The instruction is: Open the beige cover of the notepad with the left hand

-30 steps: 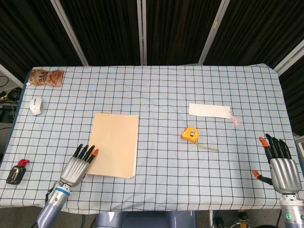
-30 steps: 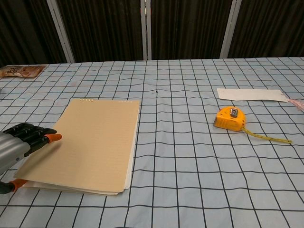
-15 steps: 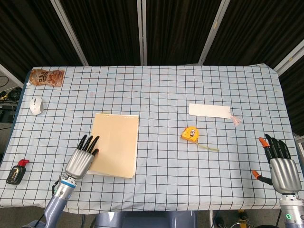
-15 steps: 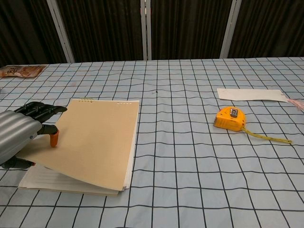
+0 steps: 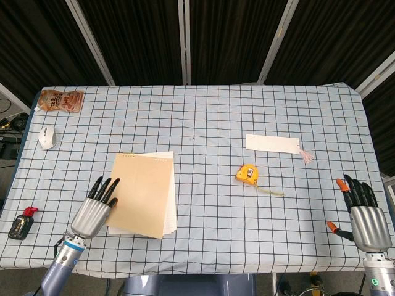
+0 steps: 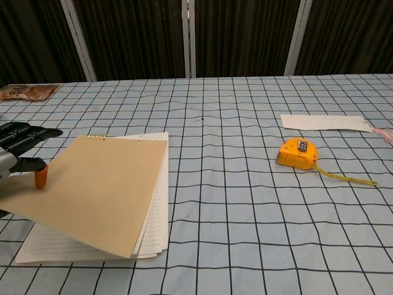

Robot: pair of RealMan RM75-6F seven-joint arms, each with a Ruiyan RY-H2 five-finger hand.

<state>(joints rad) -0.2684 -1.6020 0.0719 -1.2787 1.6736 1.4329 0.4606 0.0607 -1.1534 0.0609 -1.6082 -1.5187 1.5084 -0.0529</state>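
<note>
The notepad lies left of centre on the checked tablecloth. Its beige cover (image 5: 143,191) (image 6: 92,184) is raised along the left and front edges, still bound at the far edge. Lined white pages (image 5: 170,206) (image 6: 153,227) show beneath it on the right side. My left hand (image 5: 92,213) (image 6: 15,153) holds the cover's left edge, with the orange-tipped index finger on top and the dark fingers (image 6: 27,132) stretched out beside the edge. My right hand (image 5: 364,216) hovers above the table's near right corner, fingers apart and holding nothing; it does not show in the chest view.
A yellow tape measure (image 5: 247,173) (image 6: 298,153) lies right of centre, with a white tasselled card (image 5: 272,143) (image 6: 324,122) beyond it. A white mouse (image 5: 47,137), a snack bag (image 5: 60,100) and a small black-and-red device (image 5: 21,225) lie along the left edge.
My left hand has lifted the beige cover from flat and drawn it leftward. The white pages have come into sight. The right hand has stayed still.
</note>
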